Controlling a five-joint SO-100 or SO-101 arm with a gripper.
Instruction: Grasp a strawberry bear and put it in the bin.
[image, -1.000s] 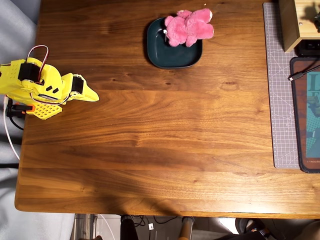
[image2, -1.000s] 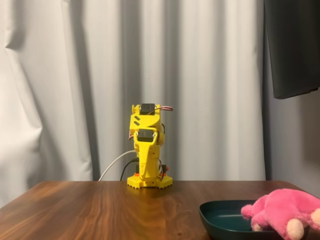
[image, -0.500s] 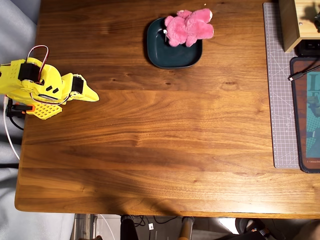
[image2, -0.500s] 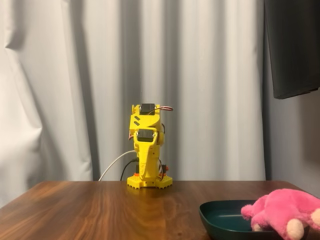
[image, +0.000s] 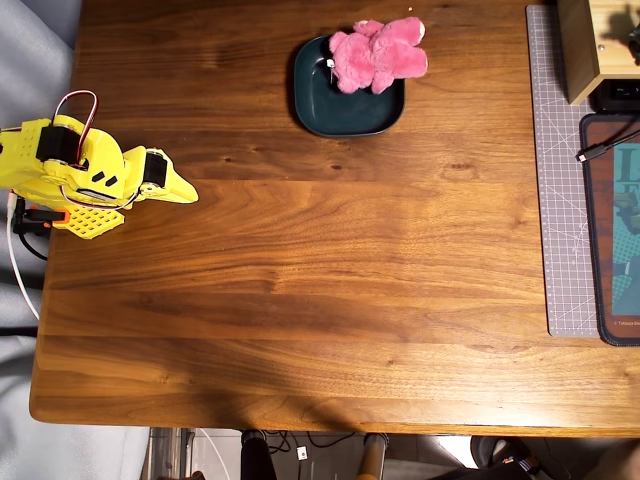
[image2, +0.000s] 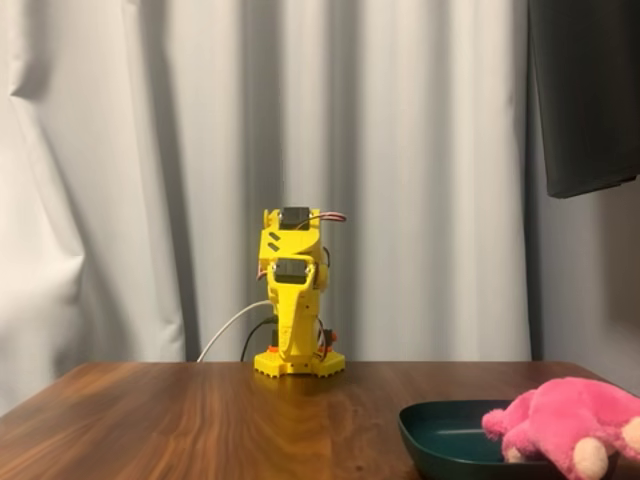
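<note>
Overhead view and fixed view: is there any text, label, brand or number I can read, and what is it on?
None is readable.
The dark mat at the right edge in the overhead view carries large pale letters, cut off by the frame, and a tiny line near its bottom edge, too small to read.
The strawberry bear, the bin and the yellow arm show no text.

In the overhead view, the bear (image: 378, 54) is lying in the bin (image: 346, 102), hanging over its top right rim. The arm (image: 85, 175) is sitting folded at the table's (image: 320, 300) left edge, well apart. Mats (image: 560, 180) are lying along the right edge.
</note>
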